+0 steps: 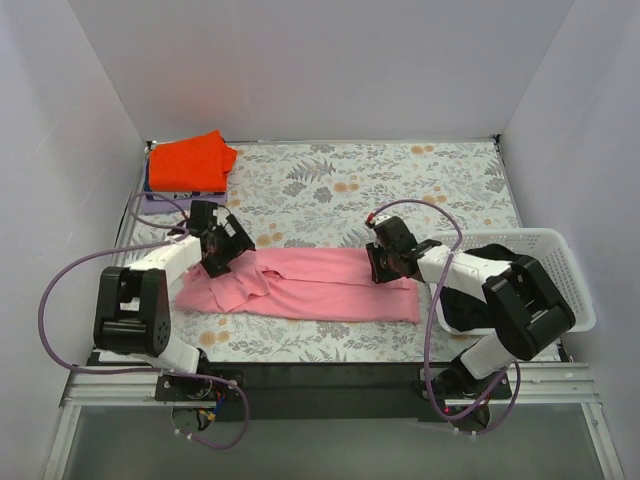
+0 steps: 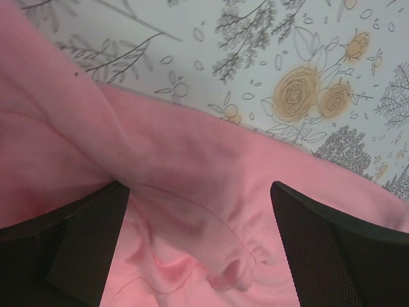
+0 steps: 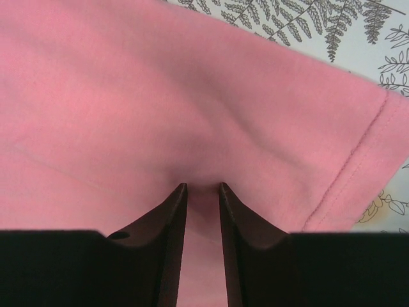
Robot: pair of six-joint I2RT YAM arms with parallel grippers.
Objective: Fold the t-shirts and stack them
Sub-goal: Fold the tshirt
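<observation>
Pink t-shirt (image 1: 300, 285) laid out as a long band across the near half of the worktop (image 1: 400, 180), parallel to the near edge. Right part flat and smooth, with a stitched hem toward the right edge in the right wrist view. Left end rumpled into soft folds. Second t-shirt, orange-red (image 1: 190, 162), folded in the far left corner on top of other folded t-shirts, the lowest one purple, well apart from the pink t-shirt.

Right gripper (image 1: 385, 268) down on the right part of the pink t-shirt, near its far edge. Jaws almost together, pinching a small raised fold of pink cloth between the 2 fingers (image 3: 166, 217).

Left gripper (image 1: 215, 262) over the rumpled left end, jaws spread wide apart, straddling creased pink cloth. Cannot tell whether the fingertips touch the cloth.

White mesh basket (image 1: 560, 250) at the right edge of the worktop, just beside the right arm. Flower-and-leaf print all over the worktop cover.
</observation>
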